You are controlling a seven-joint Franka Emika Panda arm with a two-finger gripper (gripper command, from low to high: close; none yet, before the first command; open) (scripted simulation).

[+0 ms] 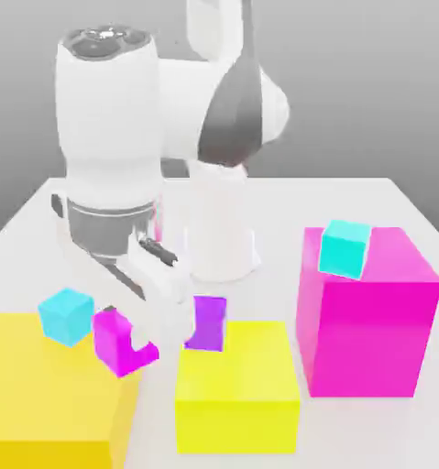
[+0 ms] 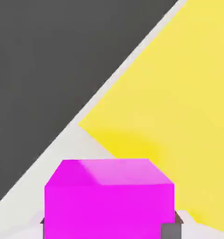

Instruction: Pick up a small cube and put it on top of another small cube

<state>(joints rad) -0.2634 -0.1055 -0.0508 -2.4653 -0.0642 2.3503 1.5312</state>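
Observation:
A small magenta cube (image 1: 115, 343) sits between the fingers of my gripper (image 1: 129, 346), which is shut on it. In the hand view the same magenta cube (image 2: 109, 196) fills the space between the fingertips (image 2: 169, 231). It hangs by the right edge of the large yellow block (image 1: 49, 389) at the exterior view's left. A small cyan cube (image 1: 65, 316) rests on that yellow block, just left of the held cube. A second small cyan cube (image 1: 343, 248) lies on the big magenta block (image 1: 369, 316). A small purple cube (image 1: 206, 322) stands on the middle yellow block (image 1: 236, 389).
The arm's white base (image 1: 221, 243) stands at the middle of the white table (image 1: 278, 197). The three large blocks crowd the near half of the table. In the hand view the yellow block (image 2: 179, 107) lies under the hand, beside a dark floor (image 2: 53, 70).

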